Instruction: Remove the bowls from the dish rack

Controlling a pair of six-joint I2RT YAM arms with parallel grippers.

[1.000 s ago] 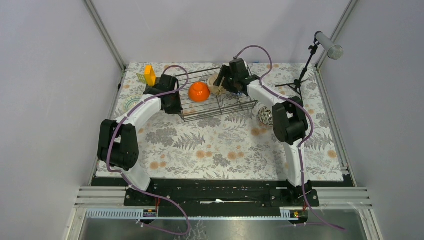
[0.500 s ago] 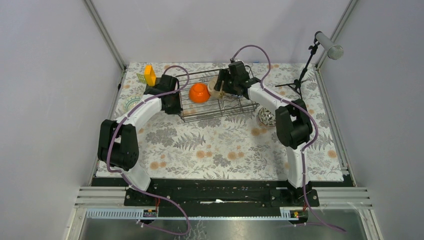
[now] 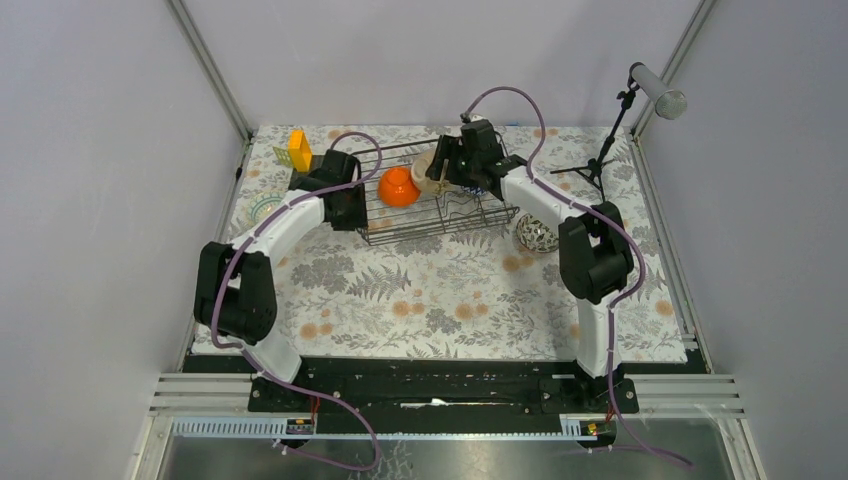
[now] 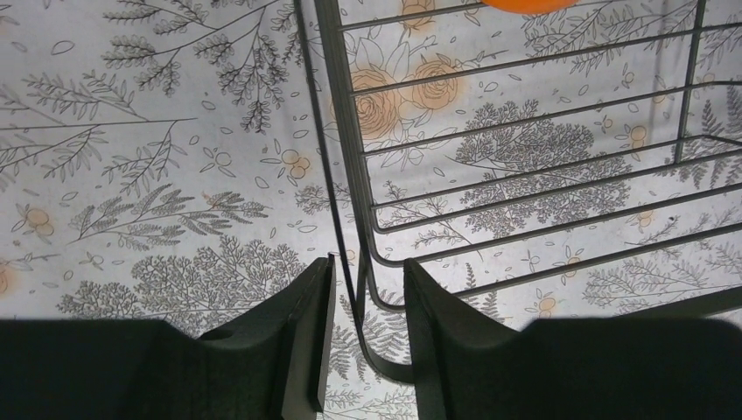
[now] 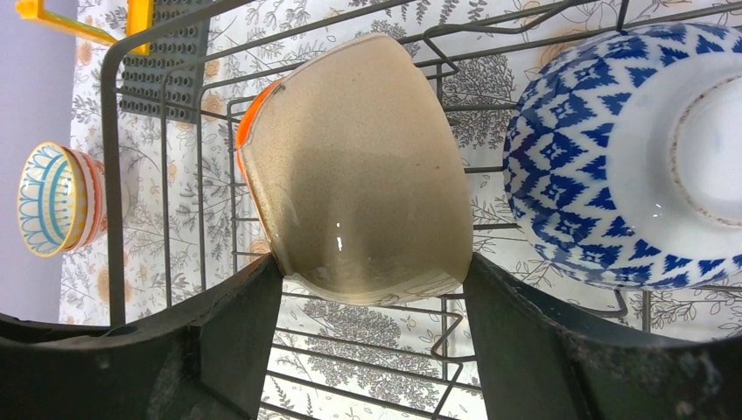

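The black wire dish rack [image 3: 472, 222] stands at the back of the table. An orange bowl [image 3: 397, 186] lies upside down inside it. My right gripper [image 5: 372, 280] is shut on a beige bowl [image 5: 367, 166] tipped on its side in the rack, one finger against each flank. A blue-white zigzag bowl [image 5: 612, 149] lies just to its right in the rack. A sliver of the orange bowl [image 5: 249, 122] shows behind the beige bowl. My left gripper [image 4: 367, 271] is open, its fingers straddling the rack's corner wire [image 4: 346, 131].
Stacked patterned bowls [image 5: 57, 199] rest on the table left of the rack, and a patterned bowl [image 3: 533, 233] sits on its right. A dark grey studded plate [image 5: 166, 70] and a yellow block [image 3: 298, 150] lie at the back left. A microphone stand [image 3: 603, 160] is at the back right.
My left jaws have parted from the rack's corner wire. The right arm has lifted slightly with the beige bowl between its fingers.
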